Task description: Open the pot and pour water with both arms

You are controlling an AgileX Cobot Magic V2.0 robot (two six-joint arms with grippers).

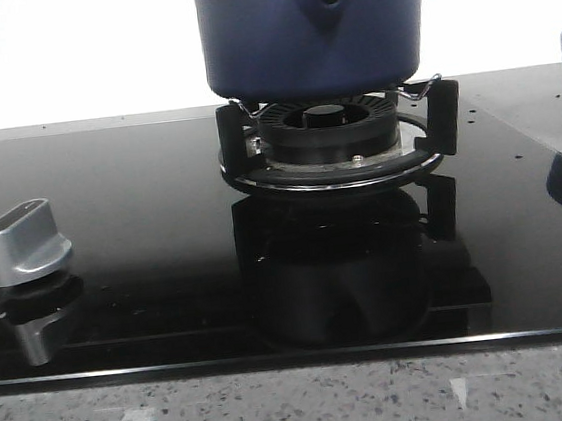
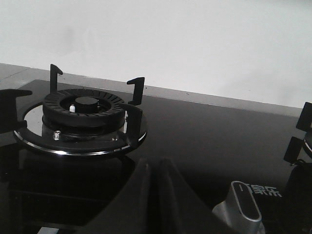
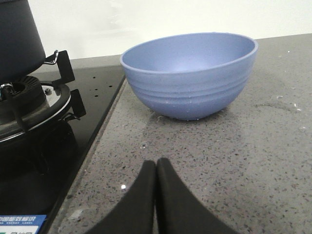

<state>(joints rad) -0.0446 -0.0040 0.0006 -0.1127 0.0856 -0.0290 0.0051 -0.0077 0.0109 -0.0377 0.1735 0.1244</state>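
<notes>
Here the pot (image 1: 312, 28) sits on a black burner (image 1: 328, 135) of a glossy black hob (image 1: 167, 273), its pointed handle bracket and rivet facing the front camera. The right gripper (image 3: 156, 195) hangs low over the speckled grey desk (image 3: 243, 161), fingers pressed together and holding nothing; the pot stands well off to one side of it, on the hob, its rim out of view. Just ahead of that gripper rests a light blue bowl (image 3: 190, 73) on the desk, beside the hob's edge. The left gripper (image 2: 155, 195) is likewise closed and empty above the hob, with a second, bare burner (image 2: 83, 109) ahead of it and a silver knob (image 2: 241, 209) close beside it.
</notes>
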